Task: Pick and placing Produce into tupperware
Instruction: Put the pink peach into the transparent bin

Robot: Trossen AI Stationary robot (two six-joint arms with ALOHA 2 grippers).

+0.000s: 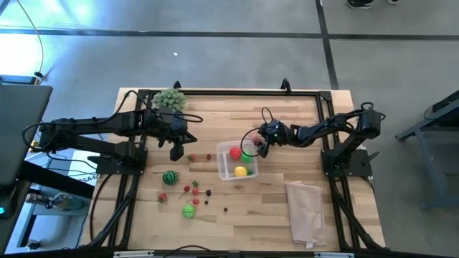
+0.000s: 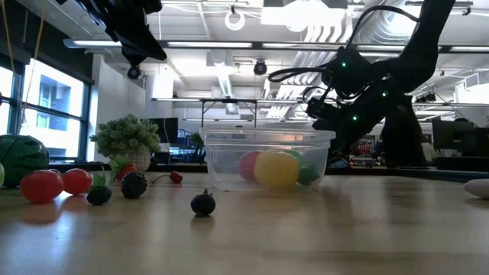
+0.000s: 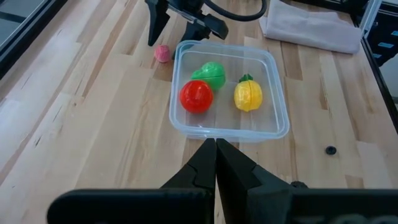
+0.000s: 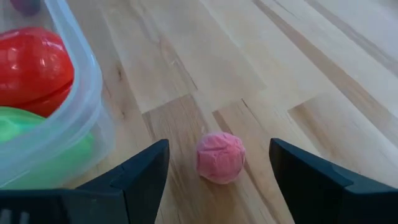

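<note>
The clear tupperware [image 1: 237, 162] stands mid-table with a red ball [image 3: 196, 96], a green piece [image 3: 210, 74] and a yellow piece [image 3: 248, 94] in it. Just beyond its far wall a small pink ball [image 4: 221, 157] rests on the wood. My right gripper [image 4: 218, 149] is open, slanting down, with one finger on each side of the ball and a gap to both. My left gripper [image 3: 216, 157] is shut on nothing and hangs above the table left of the tupperware. More produce lies at the near left: a striped green ball [image 1: 169, 177], red pieces and dark berries.
A folded beige cloth [image 1: 307, 211] lies at the near right. A bushy pale-green plant [image 1: 170, 99] stands at the far left edge. Loose produce is scattered on the wood [image 1: 188, 211] between the left arm and the near edge. The tupperware's wall [image 4: 74, 106] is close beside my right gripper's finger.
</note>
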